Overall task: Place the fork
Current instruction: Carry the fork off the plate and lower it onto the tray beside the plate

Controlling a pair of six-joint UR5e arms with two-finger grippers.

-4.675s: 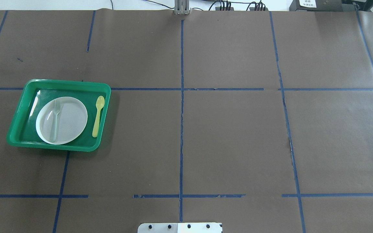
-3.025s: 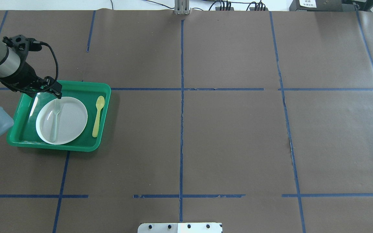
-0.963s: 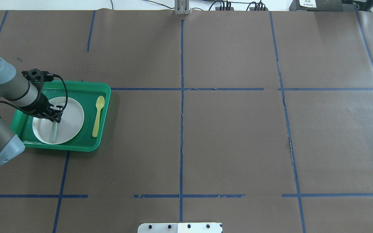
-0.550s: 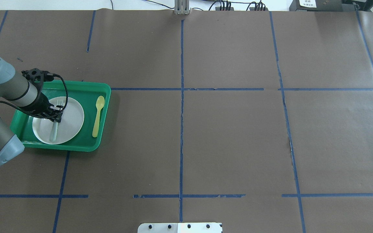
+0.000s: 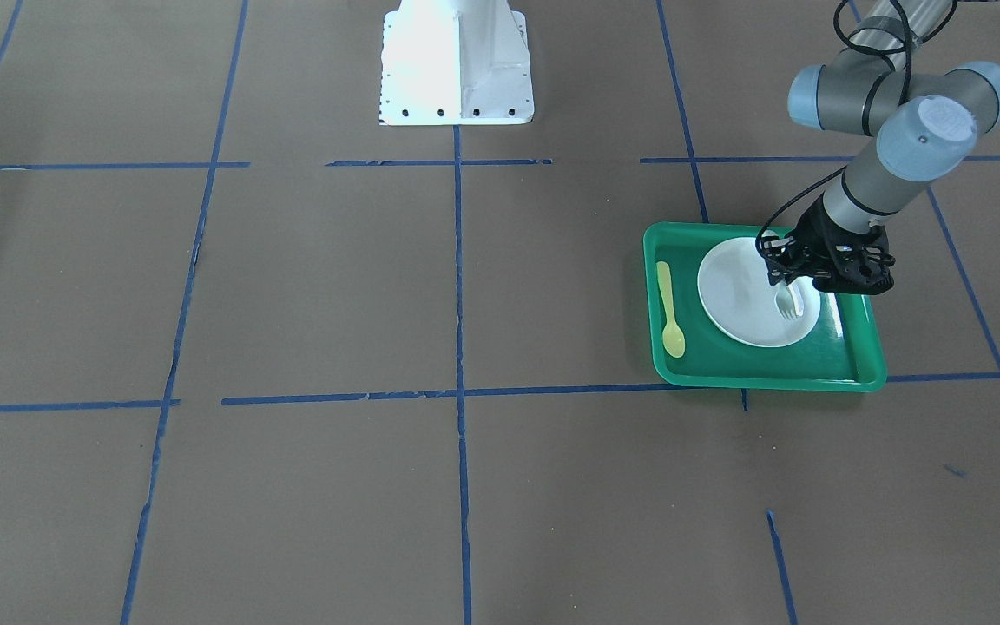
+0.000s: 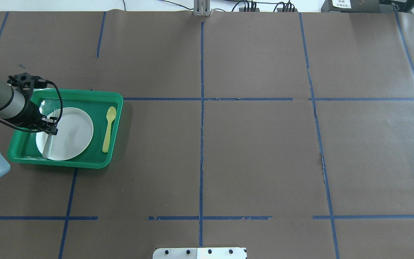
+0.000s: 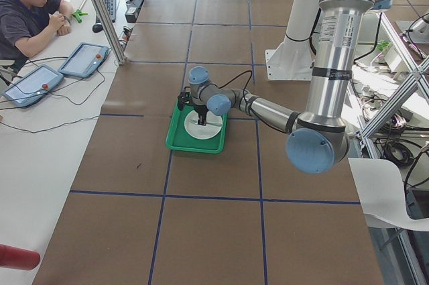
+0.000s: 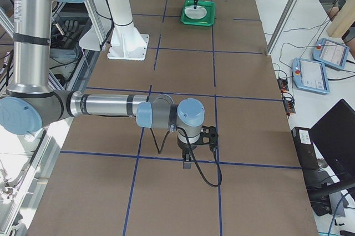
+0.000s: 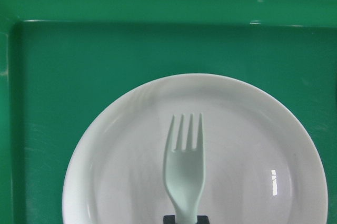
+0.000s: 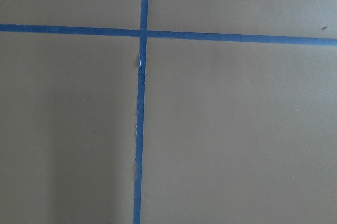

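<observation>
The pale white fork (image 6: 50,133) hangs in my left gripper (image 6: 50,127), which is shut on its handle. It is held just above the left part of the white plate (image 6: 72,135), tines pointing away from the robot. The left wrist view shows the fork (image 9: 184,168) over the plate (image 9: 253,171), with its handle running into the gripper (image 9: 184,220). The plate sits in the green tray (image 6: 84,94). In the front view the gripper (image 5: 799,279) holds the fork (image 5: 786,303) over the plate (image 5: 739,295). My right gripper (image 8: 188,164) shows only in the exterior right view, so I cannot tell its state.
A yellow spoon (image 6: 108,128) lies in the tray right of the plate, and also shows in the front view (image 5: 668,308). The robot's white base (image 5: 457,69) stands at mid table. Brown paper with blue tape lines covers the table. An operator (image 7: 27,10) sits at a side desk.
My left arm came in and closed on the fork on the plate. It has since risen and shifted left, carrying the fork toward the plate's left edge. The plate slid slightly left.
</observation>
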